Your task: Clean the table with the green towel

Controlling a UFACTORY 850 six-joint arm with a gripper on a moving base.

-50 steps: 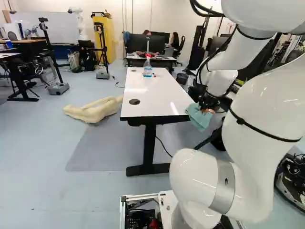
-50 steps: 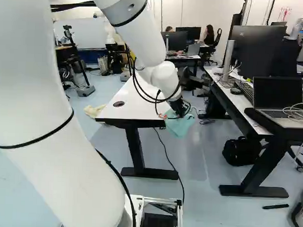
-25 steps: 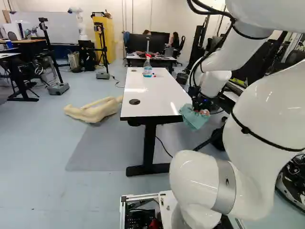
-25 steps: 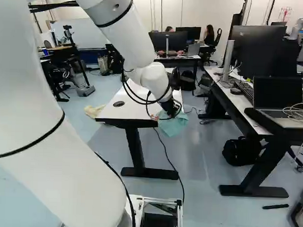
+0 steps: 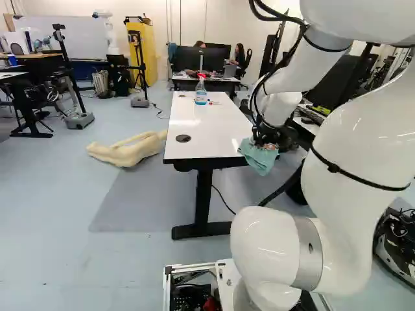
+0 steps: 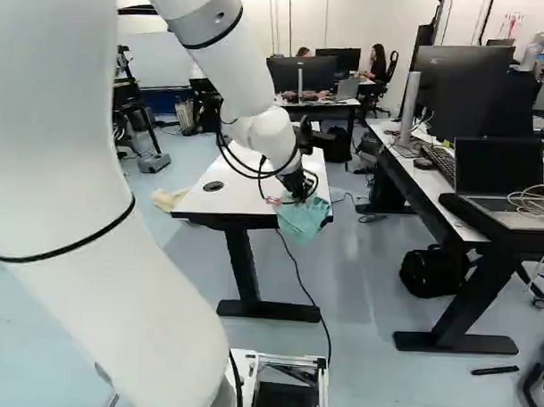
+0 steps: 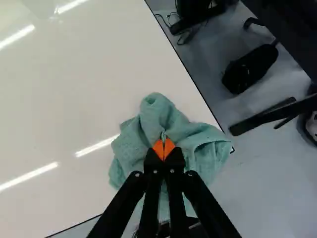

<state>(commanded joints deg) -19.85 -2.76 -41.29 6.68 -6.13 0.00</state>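
The fingers (image 7: 164, 149) are pressed together on the green towel (image 7: 171, 126) – they pinch a fold of it. The towel lies at the near right corner of the white counter (image 5: 207, 133) – partly hanging over its edge.

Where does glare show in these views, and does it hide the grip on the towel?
Wrist view: hard bright streaks on the tabletop, one reaching the green towel's edge, but none across the fingers, so their closed grip reads clearly. Left base view: a bright patch and a thin streak on the tabletop, plus small highlights on the glossy white arm.
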